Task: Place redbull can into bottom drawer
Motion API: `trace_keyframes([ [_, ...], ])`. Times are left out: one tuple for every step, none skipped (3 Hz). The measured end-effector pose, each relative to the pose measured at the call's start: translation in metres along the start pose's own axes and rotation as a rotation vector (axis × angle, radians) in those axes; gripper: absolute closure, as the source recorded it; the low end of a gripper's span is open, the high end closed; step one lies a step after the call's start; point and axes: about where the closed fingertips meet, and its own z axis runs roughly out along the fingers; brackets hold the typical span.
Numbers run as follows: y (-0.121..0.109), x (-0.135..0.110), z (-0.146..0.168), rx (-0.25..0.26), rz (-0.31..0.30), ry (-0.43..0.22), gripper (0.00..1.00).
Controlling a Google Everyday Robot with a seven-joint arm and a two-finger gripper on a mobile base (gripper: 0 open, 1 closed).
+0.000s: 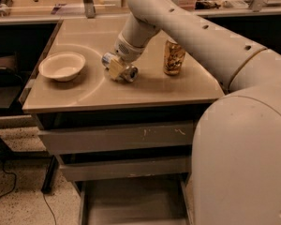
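Silver and lying on its side, the redbull can rests on the tan tabletop between the white bowl and the upright gold can, with the gripper down over its middle; whether the claw is clamped or merely straddling it cannot be told. A good pickup likely needs a square squeeze across the round body, a lift without rolling, then a path clear of the table edge into the bottom drawer, pulled out below. No lettering is readable on either can.
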Motion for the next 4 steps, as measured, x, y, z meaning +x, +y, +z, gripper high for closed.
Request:
trace_keyframes([
  [0.0, 0.0, 0.0, 0.0, 0.0, 0.0, 0.84],
  [-0.001, -0.003, -0.004, 0.0, 0.0, 0.0, 1.0],
  [0.019, 0.01, -0.026, 0.016, 0.002, 0.0, 1.0],
  [0.057, 0.037, -0.057, 0.038, 0.028, 0.0, 1.0],
])
